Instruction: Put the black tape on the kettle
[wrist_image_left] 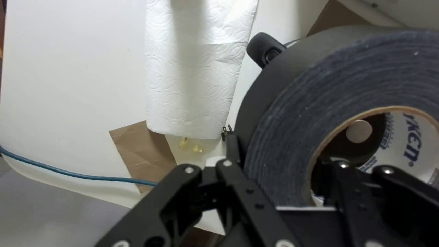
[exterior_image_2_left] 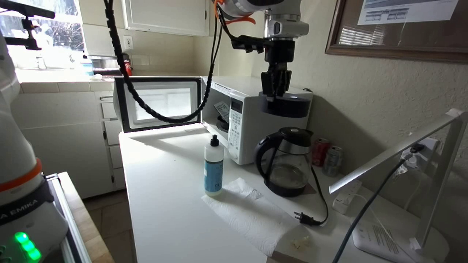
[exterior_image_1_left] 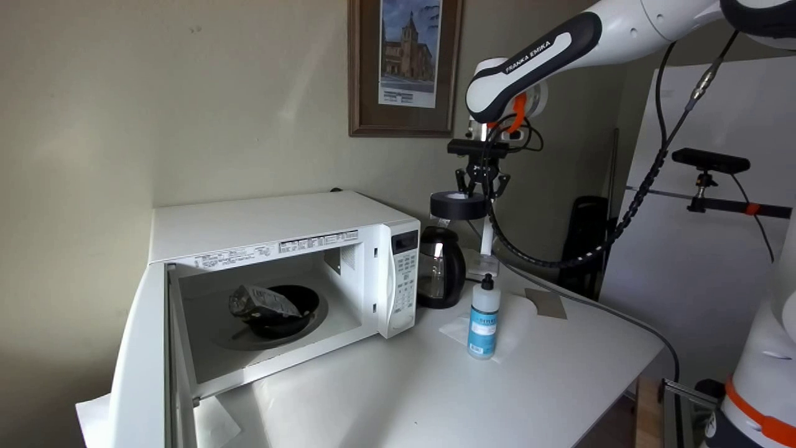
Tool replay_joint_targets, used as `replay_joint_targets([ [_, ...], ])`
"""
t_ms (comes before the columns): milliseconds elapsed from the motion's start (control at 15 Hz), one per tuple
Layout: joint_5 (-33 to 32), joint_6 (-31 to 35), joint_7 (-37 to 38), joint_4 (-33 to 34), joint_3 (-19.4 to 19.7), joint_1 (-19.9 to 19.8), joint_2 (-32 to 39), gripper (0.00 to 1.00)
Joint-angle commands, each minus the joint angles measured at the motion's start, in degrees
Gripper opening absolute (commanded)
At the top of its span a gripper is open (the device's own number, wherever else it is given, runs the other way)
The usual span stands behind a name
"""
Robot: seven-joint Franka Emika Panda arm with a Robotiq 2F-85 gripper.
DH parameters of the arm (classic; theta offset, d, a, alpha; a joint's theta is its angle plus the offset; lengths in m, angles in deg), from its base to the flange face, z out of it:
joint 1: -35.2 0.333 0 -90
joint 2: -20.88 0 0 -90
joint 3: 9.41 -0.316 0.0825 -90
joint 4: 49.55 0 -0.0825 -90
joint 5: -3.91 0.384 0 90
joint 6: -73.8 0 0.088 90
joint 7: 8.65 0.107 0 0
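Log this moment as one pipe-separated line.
pincer: gripping black tape by its wall | black tape: above kettle, not touching | kettle: upright on table | microwave door: open | placement: not yet done

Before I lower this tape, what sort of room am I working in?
Most likely a kitchen: an open white microwave, a glass-bodied kettle beside it, and a tile-edged counter in the background.

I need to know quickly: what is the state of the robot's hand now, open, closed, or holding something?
Hand: closed, holding the flat, black, ring-shaped tape roll by its wall, in the air above the black-and-glass, jug-shaped kettle.
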Motion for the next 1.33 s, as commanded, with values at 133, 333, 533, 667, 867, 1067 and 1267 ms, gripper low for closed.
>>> replay_joint_targets([
  [133, -1.1, 4.8, 5.4, 3.1, 0.0, 0.7, 5.7, 0.21],
  [333, -1.6, 7.5, 6.6, 4.4, 0.2, 1.2, 8.3, 0.21],
  [533, -1.0, 8.7, 7.5, 6.5, 0.4, 1.6, 10.6, 0.21],
  [667, -0.4, 9.0, 7.9, 7.6, 0.3, 1.8, 11.9, 0.21],
  [867, 0.3, 8.7, 8.1, 8.8, 0.3, 1.9, 13.3, 0.21],
  [1067, 0.9, 8.5, 8.4, 9.3, 0.4, 1.8, 14.3, 0.21],
  [1267, 1.0, 8.6, 8.7, 9.6, 0.6, 1.8, 15.0, 0.21],
])
